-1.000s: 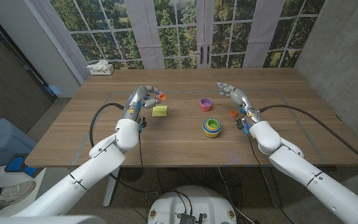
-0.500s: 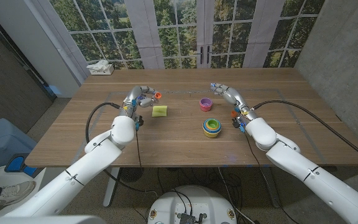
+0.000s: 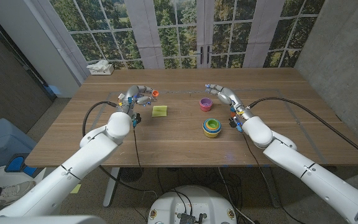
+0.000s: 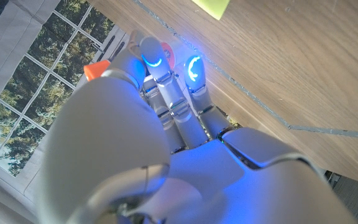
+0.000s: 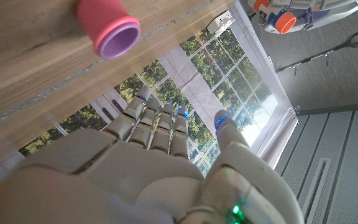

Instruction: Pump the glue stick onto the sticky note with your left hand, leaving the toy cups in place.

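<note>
On the wooden table (image 3: 166,134): 1 yellow note (image 3: 160,111), 1 pink cup (image 3: 205,104) standing alone, 1 nested stack (image 3: 211,127) of ringed cups in yellow, green and blue, 1 orange-capped glue stick (image 3: 153,94). At the far 11 o'clock corner, 1 white tissue box (image 3: 100,68).

Glue stick held in the left hand (image 3: 138,97), fingers curled round it, orange cap poking out toward 3 o'clock; note just beside it at 5 o'clock, apart from the hand. In the left wrist view, fingers (image 4: 166,81) closed tight, blue-lit tips, orange cap (image 4: 96,69) showing at the knuckles, corner of the note (image 4: 212,6) on the wood beyond.

Right hand (image 3: 221,95) above the table at 2 o'clock from the pink cup, fingers fairly straight and close together, holding nothing; in the right wrist view, pink cup (image 5: 110,31) with purple inside seen beyond the fingers (image 5: 154,127).

Against 1 s ago: left hand drawn back toward 9 o'clock, farther from the note; right hand swung in toward the pink cup; note, cup and stack unmoved.

Smooth white arm shells, grey metal fingers, matte wood grain, glossy round plastic cups, square paper note.
</note>
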Motion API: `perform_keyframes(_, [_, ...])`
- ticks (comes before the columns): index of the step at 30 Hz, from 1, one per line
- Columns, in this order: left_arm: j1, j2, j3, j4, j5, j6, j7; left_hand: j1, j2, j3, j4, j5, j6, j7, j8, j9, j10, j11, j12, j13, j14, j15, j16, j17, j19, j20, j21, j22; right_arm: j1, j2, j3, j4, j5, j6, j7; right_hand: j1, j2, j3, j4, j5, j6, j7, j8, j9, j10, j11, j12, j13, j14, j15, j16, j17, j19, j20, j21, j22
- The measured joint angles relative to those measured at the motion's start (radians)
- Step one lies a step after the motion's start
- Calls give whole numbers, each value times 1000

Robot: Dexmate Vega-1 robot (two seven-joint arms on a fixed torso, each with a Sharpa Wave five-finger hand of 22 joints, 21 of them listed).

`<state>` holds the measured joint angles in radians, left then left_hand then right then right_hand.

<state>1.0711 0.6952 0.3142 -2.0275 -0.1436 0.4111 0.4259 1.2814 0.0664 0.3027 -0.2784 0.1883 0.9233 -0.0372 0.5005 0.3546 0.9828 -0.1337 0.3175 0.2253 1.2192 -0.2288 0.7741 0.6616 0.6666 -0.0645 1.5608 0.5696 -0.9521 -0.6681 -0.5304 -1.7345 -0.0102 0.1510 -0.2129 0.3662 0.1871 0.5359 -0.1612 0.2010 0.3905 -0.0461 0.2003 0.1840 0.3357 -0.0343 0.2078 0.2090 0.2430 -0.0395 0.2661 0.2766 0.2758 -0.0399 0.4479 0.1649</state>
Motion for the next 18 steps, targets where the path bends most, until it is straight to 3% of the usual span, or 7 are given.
perform_keyframes(10, [-19,22,-18,-4,-99,36,-18,0,0,4,-4,-4,0,0,5,0,0,0,0,0,5,-2,-6,6,0,0,0,-5,28,-2,-31,9,-65,-10,4,19,19,13,13,0,8,-8,0,0,6,-6,0,3,0,0,4,6,1,-1,-4,0])
perform_keyframes(18, [-41,41,-23,-6,-164,61,-32,0,0,4,-4,-4,-5,5,10,0,11,10,-10,0,12,-1,-18,8,2,2,0,-4,52,-5,-63,9,-147,-27,4,36,12,22,17,0,2,-13,0,0,7,-18,0,3,0,0,9,13,1,-1,-6,6])
